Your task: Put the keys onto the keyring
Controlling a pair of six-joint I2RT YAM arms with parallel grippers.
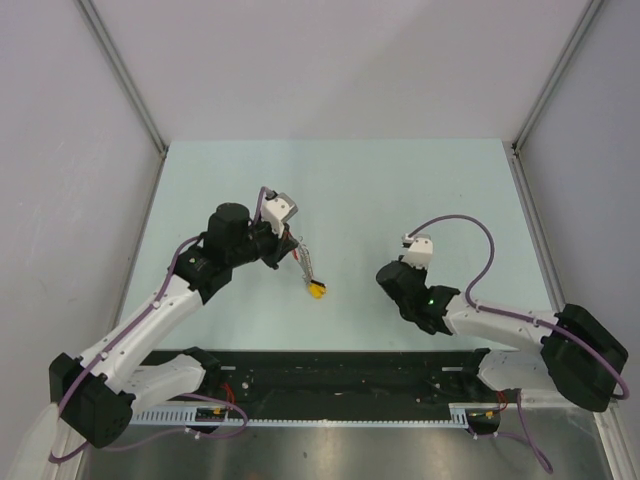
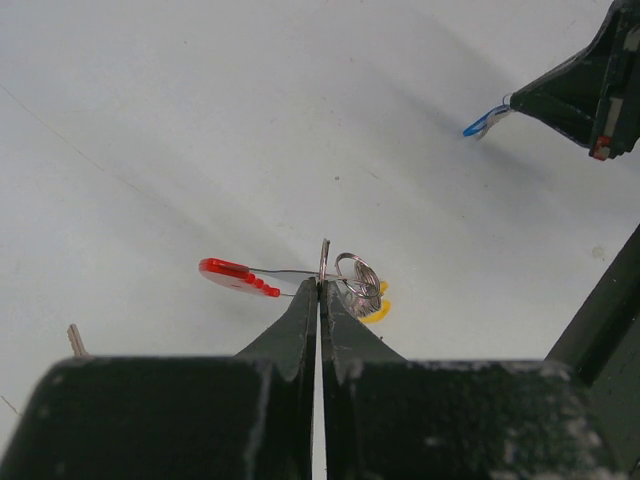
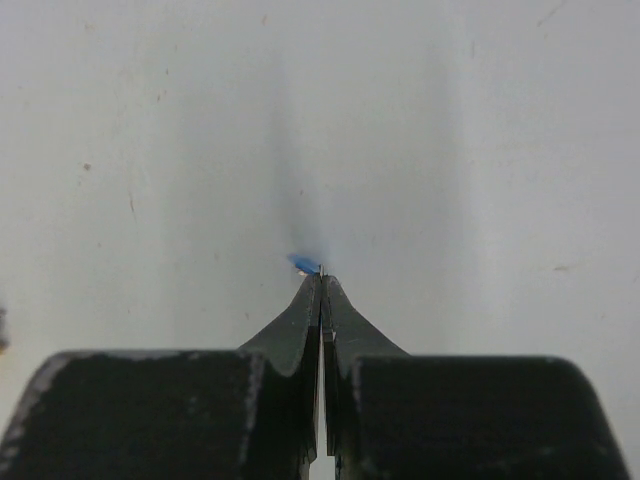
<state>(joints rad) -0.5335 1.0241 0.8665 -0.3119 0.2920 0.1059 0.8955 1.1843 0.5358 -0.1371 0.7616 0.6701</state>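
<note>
From the top camera, the left gripper [image 1: 296,252] sat over the middle of the pale green table [image 1: 400,180]. The keyring [image 1: 313,278] trailed from its tips toward the arm bases, with the yellow bit [image 1: 318,290] at the near end. The right gripper [image 1: 381,272] was off to the right of it, pointed at the keyring but well apart. Couldn't make out anything in its tips from up there, too small.

The left wrist cam was way clearer. The left gripper [image 2: 320,288] was squeezed tight on the keyring [image 2: 352,280], pinching the thin metal right at the fingertips. The curved red piece [image 2: 236,275] stuck out to the left, and the wire ring and a yellow cap [image 2: 378,311] sat on the right. I honestly couldn't tell if the bunch touched the table. Up in the right corner the right gripper [image 2: 530,100] had the blue key [image 2: 484,123] nipped in its tips, clear of the keyring.

On the right wrist cam, the right gripper [image 3: 320,282] was clamped together with just the blue key [image 3: 303,263] poking out past the tips, above plain tabletop.
</note>
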